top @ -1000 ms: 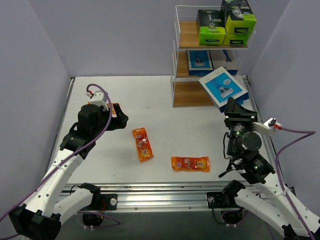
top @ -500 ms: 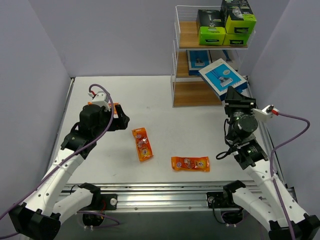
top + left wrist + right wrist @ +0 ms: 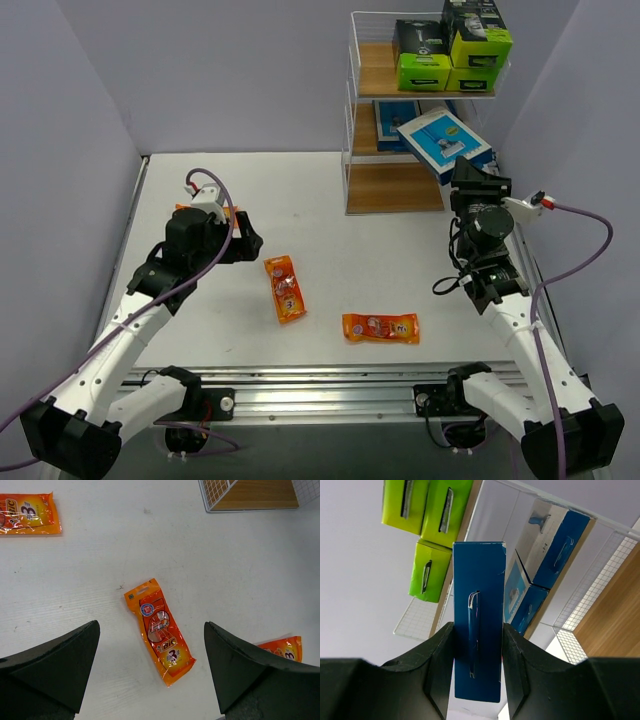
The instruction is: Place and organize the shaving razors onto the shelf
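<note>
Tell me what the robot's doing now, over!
Right fingers shut on blue razor box, up at the shelf's middle tier. Left fingers open over orange packet. Other blue packs already on that tier.

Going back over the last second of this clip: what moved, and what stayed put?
The right gripper, shut on the blue razor pack, carried it away from the arm bases, toward the middle tier of the shelf. The left gripper, open, edged slightly to the right. The two loose orange packets and the green boxes on the top tier did not move.
</note>
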Controlling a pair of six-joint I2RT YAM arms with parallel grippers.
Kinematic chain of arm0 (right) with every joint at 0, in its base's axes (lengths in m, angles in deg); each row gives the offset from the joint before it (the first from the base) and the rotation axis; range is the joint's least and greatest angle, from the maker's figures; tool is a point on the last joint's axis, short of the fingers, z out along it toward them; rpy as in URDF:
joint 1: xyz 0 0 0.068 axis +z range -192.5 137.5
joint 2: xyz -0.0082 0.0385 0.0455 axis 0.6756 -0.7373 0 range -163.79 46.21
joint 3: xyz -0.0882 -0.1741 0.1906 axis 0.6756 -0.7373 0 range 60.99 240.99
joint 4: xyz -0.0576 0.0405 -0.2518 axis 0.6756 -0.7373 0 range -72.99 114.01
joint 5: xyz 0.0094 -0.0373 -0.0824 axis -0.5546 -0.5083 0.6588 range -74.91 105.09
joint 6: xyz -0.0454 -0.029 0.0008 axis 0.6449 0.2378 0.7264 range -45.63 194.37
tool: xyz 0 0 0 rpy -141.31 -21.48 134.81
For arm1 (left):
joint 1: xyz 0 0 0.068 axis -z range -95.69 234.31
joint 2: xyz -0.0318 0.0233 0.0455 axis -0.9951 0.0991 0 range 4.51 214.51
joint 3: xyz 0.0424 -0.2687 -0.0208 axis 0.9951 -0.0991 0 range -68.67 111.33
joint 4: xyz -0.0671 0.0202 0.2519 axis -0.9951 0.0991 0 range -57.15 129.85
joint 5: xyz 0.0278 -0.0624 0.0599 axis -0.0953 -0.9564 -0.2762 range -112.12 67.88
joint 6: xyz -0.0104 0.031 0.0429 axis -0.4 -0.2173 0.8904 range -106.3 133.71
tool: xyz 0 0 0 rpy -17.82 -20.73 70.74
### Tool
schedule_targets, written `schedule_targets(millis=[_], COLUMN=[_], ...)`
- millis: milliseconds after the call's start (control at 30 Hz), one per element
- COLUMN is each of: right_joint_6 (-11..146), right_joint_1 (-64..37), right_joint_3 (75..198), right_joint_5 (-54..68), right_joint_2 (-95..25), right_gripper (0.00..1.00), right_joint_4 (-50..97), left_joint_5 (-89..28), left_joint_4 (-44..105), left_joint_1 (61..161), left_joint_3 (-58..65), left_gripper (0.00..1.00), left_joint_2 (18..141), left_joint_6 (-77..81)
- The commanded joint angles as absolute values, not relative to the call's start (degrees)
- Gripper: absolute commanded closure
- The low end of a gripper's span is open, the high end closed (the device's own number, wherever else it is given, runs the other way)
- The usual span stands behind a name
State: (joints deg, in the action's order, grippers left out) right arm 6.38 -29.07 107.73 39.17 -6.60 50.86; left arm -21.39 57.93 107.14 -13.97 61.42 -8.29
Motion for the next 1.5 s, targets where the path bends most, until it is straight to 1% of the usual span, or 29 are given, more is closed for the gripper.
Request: schedule_targets(millis=[0,567,1033,1433,1467], right_joint_6=[4.2,2.3,2.7,2.1,2.1], right_joint_1=[-30.2,-35.6,-36.8,-36.8,-36.7], right_joint_3=[111.3,113.8,118.5,119.6,119.6], right_joint_5=[37.8,35.4,38.6,41.7,41.4], right_joint_2=[-7.9,-20.7,-28.3,-31.3,-31.3], right_gripper=[1.00,1.00,1.00,1.00,0.91], right_joint_4=[58.5,70.1,71.6,69.9,69.7], left_joint_5=[-22.1,-22.1,-23.7,-24.5,-24.6], left_joint_4=[57.8,58.3,58.4,58.3,58.3], left_joint_1=[107.4,108.3,108.6,108.7,108.7], left_joint_3=[-12.3,-12.2,-12.2,-12.1,-12.2], left_gripper=[0.06,0.06,0.06,0.06,0.06], left_joint_2=[61.9,62.5,63.0,63.4,63.4], left_joint_6=[-7.7,-7.2,-7.2,-7.3,-7.3])
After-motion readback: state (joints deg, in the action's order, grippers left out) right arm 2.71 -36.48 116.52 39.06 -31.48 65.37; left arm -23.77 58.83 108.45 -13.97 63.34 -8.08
